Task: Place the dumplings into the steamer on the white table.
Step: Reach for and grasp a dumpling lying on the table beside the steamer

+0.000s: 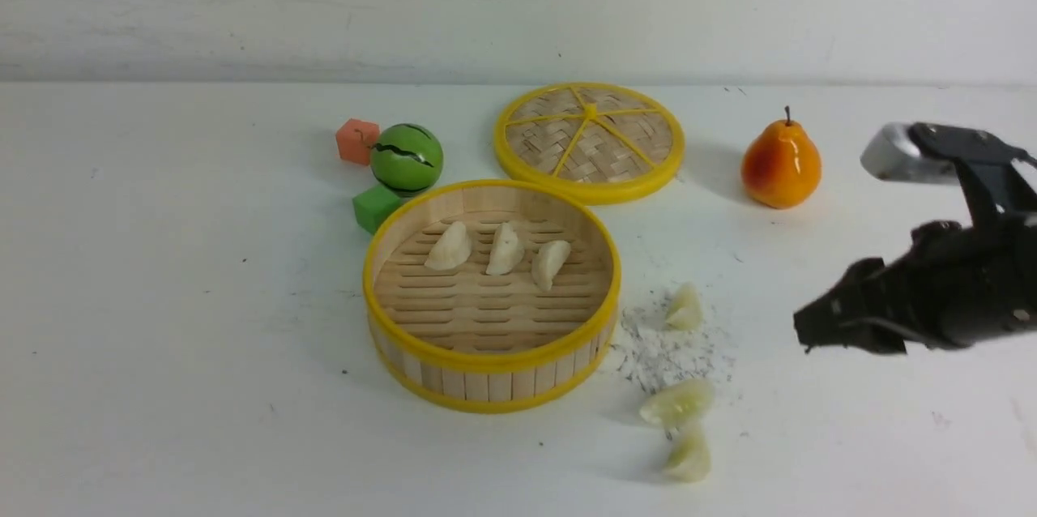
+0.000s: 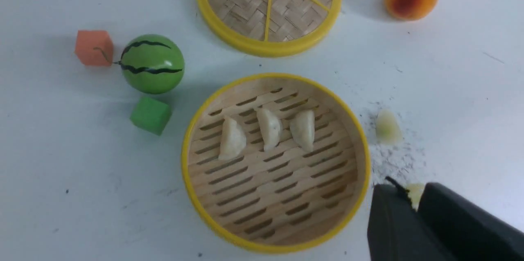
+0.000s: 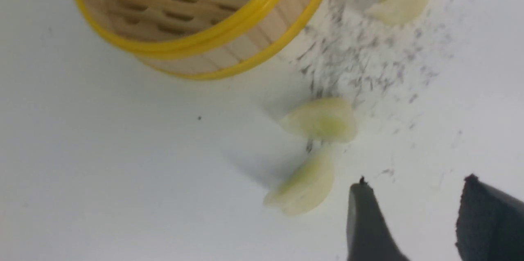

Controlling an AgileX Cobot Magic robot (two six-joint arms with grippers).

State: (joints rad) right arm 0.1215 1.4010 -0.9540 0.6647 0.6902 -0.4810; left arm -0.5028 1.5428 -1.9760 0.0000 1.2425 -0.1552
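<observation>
Three matte cream crescent dumplings (image 1: pixel 505 249) sit in a row on the slats of the round bamboo steamer with yellow rims (image 1: pixel 486 361), mid white table (image 1: pixel 162 298). Three glossy pale-green crescent dumplings (image 1: pixel 676 403) are not in yet. They lie on the table just right of the steamer, one on the grey scratch patch (image 1: pixel 664 351) and two nearer ones end to end, close enough to touch.

Right gripper (image 1: pixel 814 328) hovers right of those, jaws part open, empty. Left gripper (image 2: pixel 411 195) is high over the steamer's edge with jaws narrow and nothing in them. I can't tell if they're fully closed.

Risks:
- Closing on one of the paired dumplings could shove its neighbour away.
- A glossy curved shell may squirt out of the pads.
- A low carry could clip the yellow rim and shift the steamer.
- A drop could land on the cream ones.

Not for the task: flat woven yellow-rimmed lid (image 1: pixel 589 143), orange pear (image 1: pixel 780 164), green striped ball (image 1: pixel 407 158), orange-red block (image 1: pixel 356 141), green block (image 1: pixel 375 207).

No brands, labels or readable writing.
</observation>
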